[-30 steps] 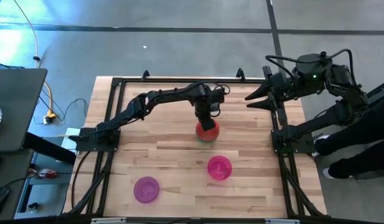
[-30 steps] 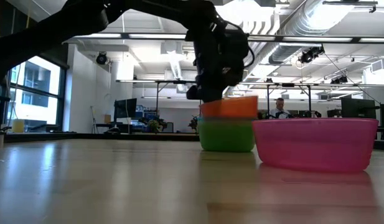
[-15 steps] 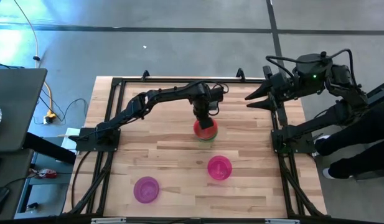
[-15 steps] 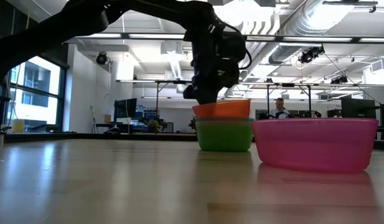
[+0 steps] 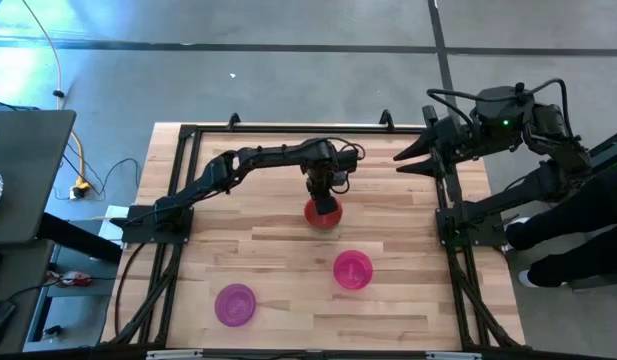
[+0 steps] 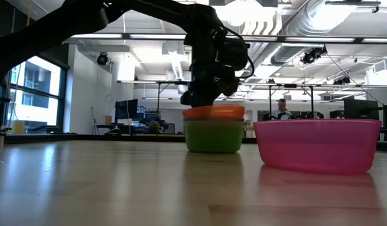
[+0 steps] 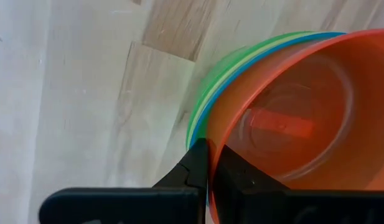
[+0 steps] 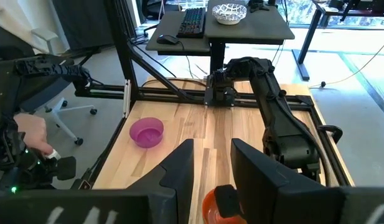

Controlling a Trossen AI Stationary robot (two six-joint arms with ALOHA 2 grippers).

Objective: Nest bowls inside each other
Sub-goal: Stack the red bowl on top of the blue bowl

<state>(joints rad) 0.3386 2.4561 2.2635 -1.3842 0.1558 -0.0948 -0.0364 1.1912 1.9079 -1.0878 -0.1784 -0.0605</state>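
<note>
Toward the far middle of the table, the red bowl [image 5: 324,214] sits nested in a stack with teal [image 7: 266,50], yellow and green [image 6: 213,136] bowls under it; the green one rests on the table. My left gripper [image 5: 323,196] stands over the stack's far rim, shut on the red bowl. The magenta-pink bowl [image 5: 352,270] and the purple bowl [image 5: 235,304] stand alone nearer the near edge. My right gripper [image 8: 211,155] waits open above the table's far right corner. My left gripper pinches the red bowl's rim [image 7: 211,135] on its far side, one finger [image 7: 238,182] inside the bowl and one finger [image 7: 193,169] outside. The fingers come from above, pointing down. The red bowl sits level in the stack, which rests on the table.
A black frame rail [image 5: 288,128] runs round the table. The magenta-pink bowl [image 6: 317,145] stands close to the stack's near right. Bare wood lies to the stack's left and between the two loose bowls. A person [image 6: 281,108] shows far off in the room.
My left gripper has moved down and toward the table's left, still shut on the red bowl. The red bowl, tilted and riding high before, has sunk level into the stack. The whole stack has slid a little to the left.
</note>
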